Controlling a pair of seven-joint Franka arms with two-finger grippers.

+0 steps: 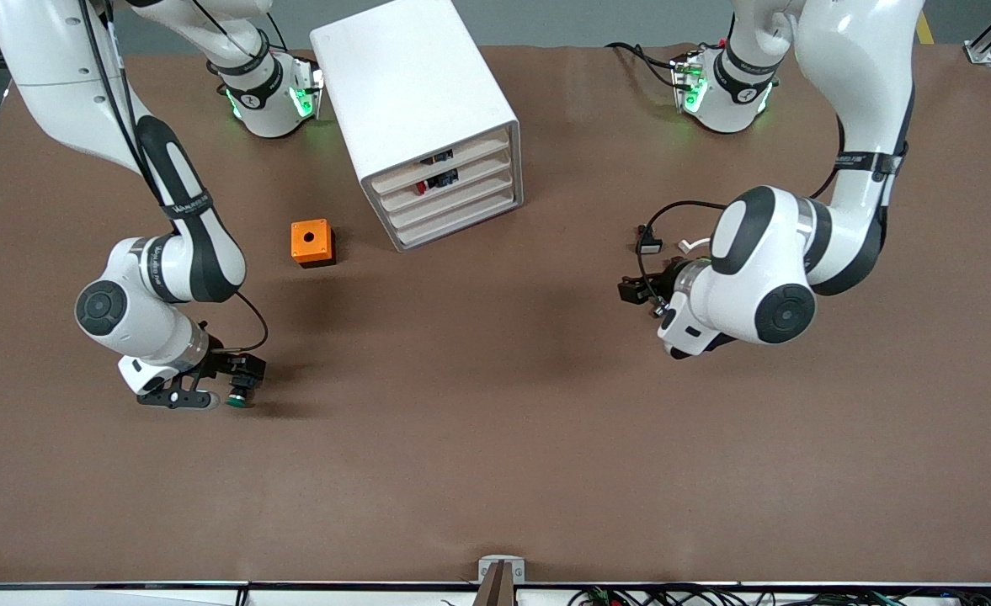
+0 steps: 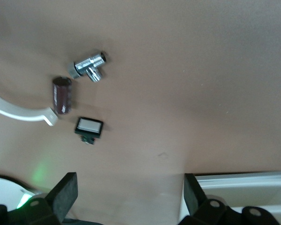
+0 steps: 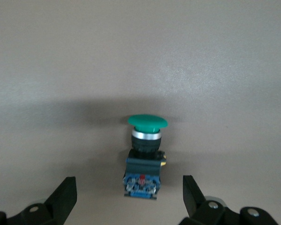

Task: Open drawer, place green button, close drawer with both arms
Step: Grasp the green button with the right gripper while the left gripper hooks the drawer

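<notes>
The table [image 1: 495, 471] is brown and mostly bare. Toward its edge by the robots' bases, nearer the right arm's end, stands the cabinet [image 1: 415, 93], four drawers stacked in its face. All four look pushed in. The top two show red and black parts through their fronts; the third one down, the drawer [image 1: 453, 204], shows nothing inside that I can make out, nor does the lowest.

The left arm [image 1: 832, 168] waits over the table toward its own end, its gripper [image 2: 126, 199] high over a few small parts with fingers set wide and holding nothing; a corner of the cabinet shows at the edge of its wrist view. The right arm [image 1: 150, 252] reaches toward the right arm's end of the table, nearer the camera edge, and its gripper [image 3: 129, 197] hangs low with fingers wide, one each side of the button [image 3: 145, 154] but apart from it.

An orange cube [image 1: 311, 242] sits beside the cabinet, nearer the camera. The button lies on its side on the table, green cap pointing away from the wrist. The left wrist view also shows a chrome fitting [image 2: 90, 66], a dark cylinder [image 2: 62, 95] and a black switch [image 2: 89, 127].

By my reading, the step in hand is picking up the button, while the drawer is not yet opened. Next the right gripper must close squarely on the black-and-blue body, and the left must pull the third drawer.
</notes>
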